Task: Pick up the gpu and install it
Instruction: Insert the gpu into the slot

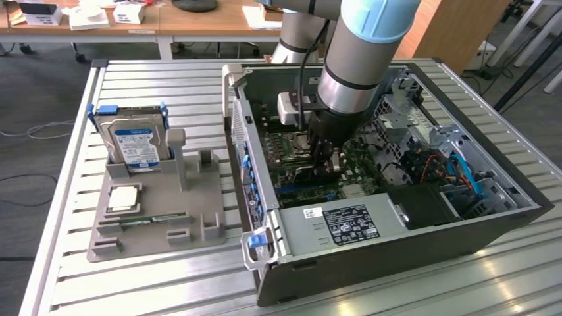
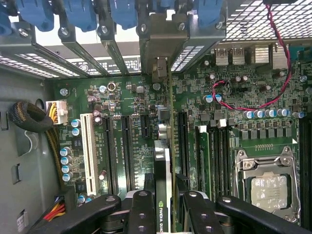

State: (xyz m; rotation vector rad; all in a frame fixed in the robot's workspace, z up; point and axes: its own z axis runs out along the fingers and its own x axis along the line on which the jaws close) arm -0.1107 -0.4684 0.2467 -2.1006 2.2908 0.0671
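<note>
End effector (image 2: pixel 163 207) clamped on gpu (image 2: pixel 162 161), card edge-on above motherboard (image 2: pixel 122 141)

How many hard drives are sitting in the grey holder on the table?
1. The hard drive stands upright at the far end of the grey holder, on the exterior view's left of the computer case. Another could be hidden behind it.

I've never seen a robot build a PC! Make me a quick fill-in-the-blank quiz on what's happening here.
1. The jaws grip the gpu by its upper ____.
2. The gpu stands on edge over the green ____ inside the computer case.
3. On the grey holder outside the case, the hard drive wears a ____ label.

Missing words: edge; motherboard; blue
</note>
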